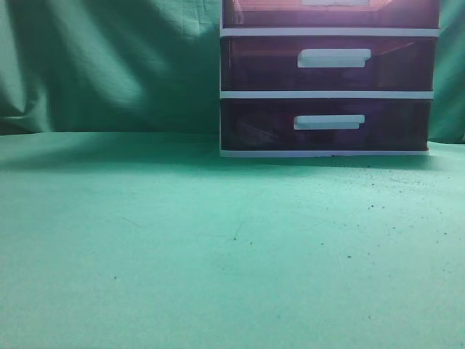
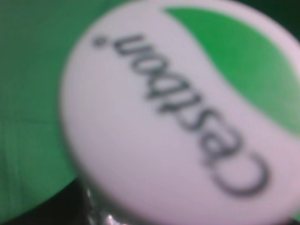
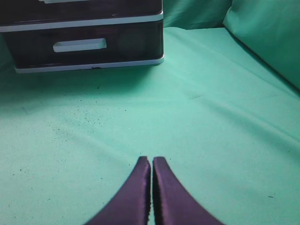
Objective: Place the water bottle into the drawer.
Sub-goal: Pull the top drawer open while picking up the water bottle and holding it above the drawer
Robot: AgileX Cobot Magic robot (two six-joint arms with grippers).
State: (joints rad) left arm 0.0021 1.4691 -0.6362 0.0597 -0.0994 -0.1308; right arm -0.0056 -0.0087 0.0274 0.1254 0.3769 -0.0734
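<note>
The water bottle fills the left wrist view: its white cap [image 2: 178, 117], with a green patch and dark lettering, is blurred and very close to the camera. A glint of its clear wall [image 2: 105, 216] shows under the cap. The cap hides the left gripper's fingers; the bottle sits right between them, so it seems held. Neither the bottle nor the left arm shows in the exterior view. The drawer [image 1: 327, 14] is the top one of the white-framed unit, cut off by the upper edge of the exterior view. My right gripper [image 3: 151, 161] is shut and empty, low over the cloth.
Two like drawers lie below, the middle one [image 1: 330, 64] and the bottom one [image 1: 327, 123], which also shows in the right wrist view [image 3: 89, 47]. Green cloth [image 1: 218, 247] covers the table and hangs behind it. A cloth fold rises at the right [image 3: 267, 37].
</note>
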